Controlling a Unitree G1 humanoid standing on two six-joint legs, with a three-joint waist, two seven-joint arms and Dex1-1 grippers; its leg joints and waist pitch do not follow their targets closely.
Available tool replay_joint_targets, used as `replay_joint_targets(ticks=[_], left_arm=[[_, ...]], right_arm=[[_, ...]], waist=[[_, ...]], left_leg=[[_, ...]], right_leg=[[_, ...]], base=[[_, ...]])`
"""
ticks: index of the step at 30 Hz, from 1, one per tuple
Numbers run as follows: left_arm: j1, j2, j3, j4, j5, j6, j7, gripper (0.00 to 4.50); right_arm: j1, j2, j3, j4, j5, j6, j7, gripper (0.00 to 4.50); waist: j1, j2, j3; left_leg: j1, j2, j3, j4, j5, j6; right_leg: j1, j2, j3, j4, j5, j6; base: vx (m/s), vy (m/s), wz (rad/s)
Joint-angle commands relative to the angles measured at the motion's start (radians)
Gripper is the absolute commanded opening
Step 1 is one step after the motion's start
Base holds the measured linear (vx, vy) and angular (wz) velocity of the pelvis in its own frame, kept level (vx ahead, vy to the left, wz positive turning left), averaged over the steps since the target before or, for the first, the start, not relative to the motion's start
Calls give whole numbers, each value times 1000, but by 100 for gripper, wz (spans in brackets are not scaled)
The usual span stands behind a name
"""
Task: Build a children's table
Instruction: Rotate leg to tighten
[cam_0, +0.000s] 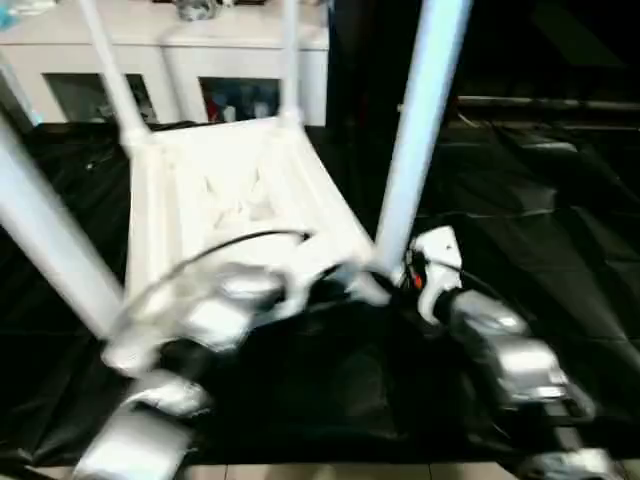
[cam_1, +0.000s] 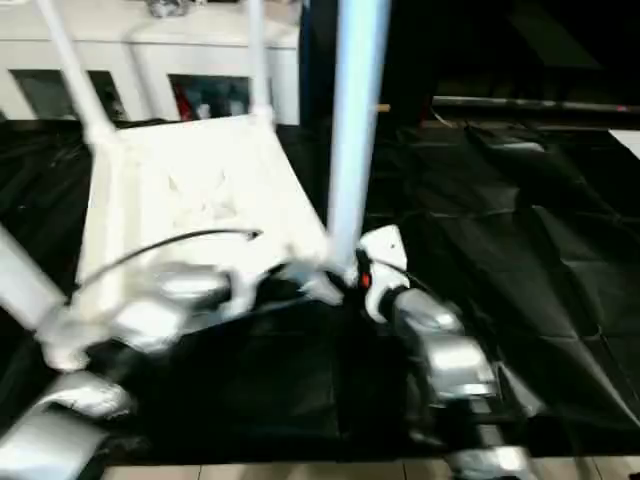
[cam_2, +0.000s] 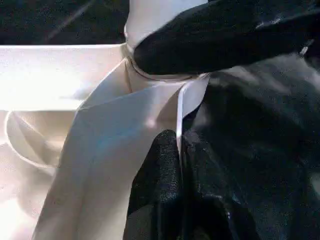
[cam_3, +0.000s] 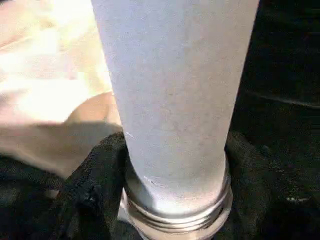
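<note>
Item: children's table, in assembly. Step in hand, as we judge it: seating the leg at the tabletop's near right corner, the other three already standing in their sockets.

Tabletop (cam_0: 235, 195): white plastic, rectangular, lying underside up on the black floor covering (cam_0: 560, 250), at the middle of the head view and running from 6 toward 12 o'clock. Raised rim, ribbed inner face.

Legs: long white cylinders. Far pair at 11 o'clock (cam_0: 108, 70) and 12 o'clock (cam_0: 289, 60), a near left leg (cam_0: 50, 240) at 9 o'clock, and the near right leg (cam_0: 420, 130) rising toward 1 o'clock. Its foot shows screw threads above the corner socket (cam_3: 175, 210), so we judge it not fully home.

Left end effector (cam_2: 177, 165): clenched on the tabletop's thin rim beside that corner, steadying it.

Right end effector (cam_3: 175, 200): its fingers (cam_3: 92, 185) grasp the near right leg at its base, one on each side.

Next move calls for turning the leg down until the threads vanish, with the rim held firm.

Background: white cabinet (cam_0: 170, 60) at 12 o'clock.
</note>
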Motion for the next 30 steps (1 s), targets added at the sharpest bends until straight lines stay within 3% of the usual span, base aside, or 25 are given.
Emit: replay_joint_targets(ticks=[1, 2, 5, 7, 9, 11, 14, 18, 23, 30], left_arm=[[1, -51, 10, 41, -17, -6, 88, 0], [-6, -68, 6, 51, -10, -6, 103, 0], [-9, -72, 9, 57, -12, -14, 95, 0], [-4, -60, 15, 44, -15, -25, 72, 0], [3, -36, 24, 29, -27, -32, 39, 0], [7, -22, 31, 21, -39, -41, 10, 0], [40, 27, 45, -33, -103, -41, -135, 0], [84, 97, 29, -95, -135, -50, -280, 0], [123, 181, 32, -176, -183, -14, -428, 0], [148, 216, 35, -228, -209, 21, -501, 0]], right_arm=[[3, 37, 39, 38, -24, 25, -41, 265], [-15, 64, 50, 51, -26, 17, -47, 265], [-23, 74, 64, 55, -30, 4, -34, 265], [-24, 81, 42, 51, -22, -11, -42, 265], [-22, 72, 21, 35, 12, -28, -2, 321], [-23, 62, 13, 25, 31, -30, 26, 334], [-5, -33, 72, -36, 68, 37, 242, 356], [33, -169, 146, -109, 69, 59, 440, 380], [64, -298, 159, -168, 87, 58, 598, 380], [61, -328, 157, -181, 106, 58, 650, 380]], waist=[[0, -18, -51], [2, -13, -53], [2, -12, -54], [2, -15, -53], [3, -13, -52], [2, -14, -53], [4, -18, -51], [5, -15, -47], [5, -13, -44], [4, -15, -52]], left_leg=[[1, -3, 10, -65, -176, 23], [1, -3, 10, -64, -175, 24], [0, -3, 10, -63, -167, 38], [-1, -3, 10, -64, -175, 43], [0, -2, 9, -65, -186, 45], [-1, -1, 9, -65, -182, 46], [-4, -1, 8, -65, -174, 66], [-2, 4, 10, -66, -193, 76], [1, 8, 9, -71, -244, 57], [-1, 6, 12, -61, -154, 81]], right_leg=[[46, -16, 11, -70, -190, -191], [47, -16, 11, -69, -186, -190], [49, -17, 10, -68, -154, -192], [49, -17, 10, -69, -158, -196], [48, -18, 9, -71, -178, -194], [48, -17, 10, -69, -168, -197], [59, -15, 7, -66, -133, -210], [53, -19, 9, -69, -177, -216], [44, -19, 11, -75, -268, -200], [48, -17, 10, -57, -104, -249]], base=[[0, 0, 0], [0, 0, 0], [0, 0, 0], [0, 0, 0], [0, 0, 0], [0, 0, 0], [0, 0, 0], [0, 0, 0], [0, 0, 0], [0, 0, 0]])
